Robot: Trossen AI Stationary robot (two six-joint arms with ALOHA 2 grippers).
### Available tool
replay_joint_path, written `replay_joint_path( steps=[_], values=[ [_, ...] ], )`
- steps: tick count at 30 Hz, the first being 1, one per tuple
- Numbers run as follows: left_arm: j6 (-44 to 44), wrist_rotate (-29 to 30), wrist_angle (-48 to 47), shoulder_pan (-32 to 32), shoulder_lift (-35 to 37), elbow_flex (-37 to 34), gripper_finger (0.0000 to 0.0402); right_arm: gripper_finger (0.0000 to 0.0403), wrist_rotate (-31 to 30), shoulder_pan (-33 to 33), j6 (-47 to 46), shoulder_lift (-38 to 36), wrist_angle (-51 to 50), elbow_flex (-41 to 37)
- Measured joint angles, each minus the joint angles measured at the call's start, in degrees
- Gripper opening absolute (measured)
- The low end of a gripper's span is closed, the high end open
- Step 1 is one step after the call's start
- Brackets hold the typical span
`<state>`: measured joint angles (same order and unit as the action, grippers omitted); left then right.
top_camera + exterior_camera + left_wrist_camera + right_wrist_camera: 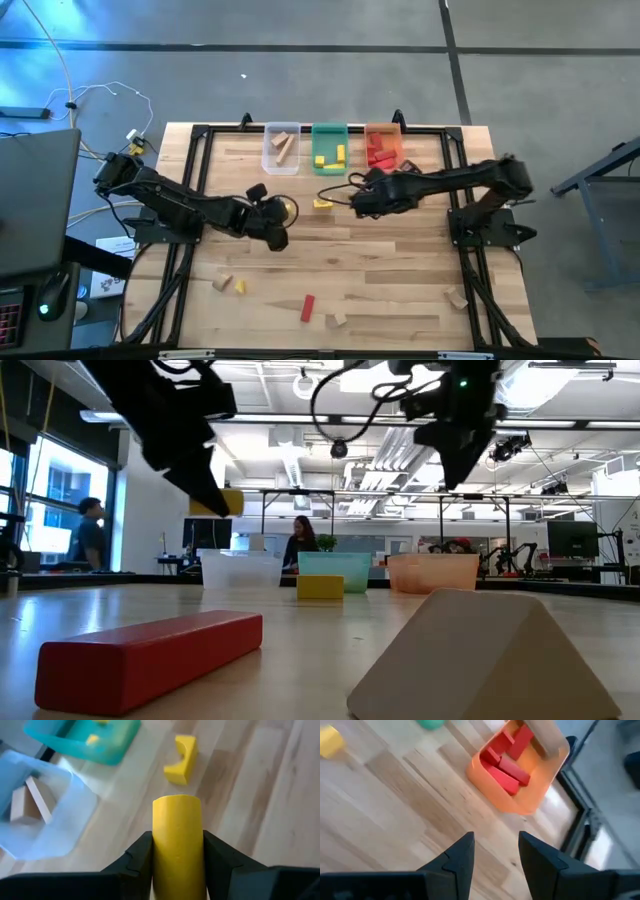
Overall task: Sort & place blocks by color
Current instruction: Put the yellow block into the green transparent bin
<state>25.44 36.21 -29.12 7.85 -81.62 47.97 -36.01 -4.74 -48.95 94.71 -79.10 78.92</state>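
At the near edge of the bench [400,290], a tan wedge [490,655] and a red bar [150,655] lie closest to the low camera. From above, the red bar [308,308] sits beside a tan block [337,320], with another tan piece [221,284] and a small yellow cube [240,287] off toward the left arm's side and a lone tan block [458,297] toward the right arm's side.

Farther in, over the middle of the bench, the left gripper [177,865] pinches a yellow cylinder [178,845] between its two fingers [137,862], held clear above the wood. Just beyond it a yellow arch block [181,759] lies on the bench, in front of the green bin. The right gripper [495,852] hangs nearby, over bare wood on the far side of that arch; its fingers [457,857] stand apart with nothing between them.

Along the far edge stand three bins in a row. The clear bin [281,148] holds tan pieces, the green bin [329,148] holds yellow blocks, and the orange bin [383,145] holds red blocks [507,762].

Beyond the bench, in the room behind, two people [300,545] show in the low view.
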Motion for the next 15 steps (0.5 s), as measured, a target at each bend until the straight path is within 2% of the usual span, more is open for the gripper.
replay_joint_path(
  steps=[3,7,15],
  values=[
    [-3.38,-0.26,4.09,-2.69,0.0,0.0,0.0103,0.0138,0.04,-1.31,-1.18,-4.67,6.05,-5.43],
    [-9.0,-4.14,11.83,-7.2,0.0,0.0,0.0103,0.0138,1.03,-2.62,-1.16,-9.5,14.96,-11.84],
    [-15.22,-13.27,26.08,-18.25,-0.68,-0.02,0.0103,0.0138,2.21,-3.29,-1.2,-11.52,30.46,-20.59]
  ],
)
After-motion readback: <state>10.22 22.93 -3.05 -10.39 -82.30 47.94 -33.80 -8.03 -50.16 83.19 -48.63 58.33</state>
